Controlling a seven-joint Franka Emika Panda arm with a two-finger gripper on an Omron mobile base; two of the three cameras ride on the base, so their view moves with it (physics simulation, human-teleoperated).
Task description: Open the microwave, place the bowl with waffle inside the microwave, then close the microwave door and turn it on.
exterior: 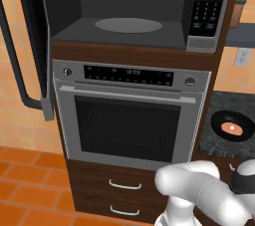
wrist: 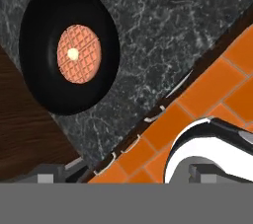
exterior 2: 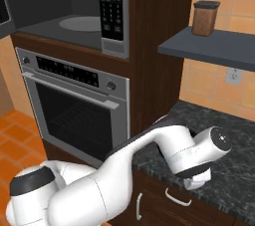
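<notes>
Even flat rendered light, soft shadows, no glare; slightly coarse, blurry edges throughout

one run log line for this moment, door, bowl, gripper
microwave door: open | bowl: on counter, holds waffle | gripper: open, above counter, not touching bowl

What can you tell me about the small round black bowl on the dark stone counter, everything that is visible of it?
The small round black bowl looks smooth and slightly glossy, with a wide sloping wall and a thin rim. It sits upright on the dark speckled stone counter, to the right of the wooden oven cabinet and close beside its brown side panel. Inside, flat on its bottom, lies a round orange-tan waffle with a grid pattern and a pale spot at its centre. Nothing else touches the bowl; no gripper holds it.
</notes>
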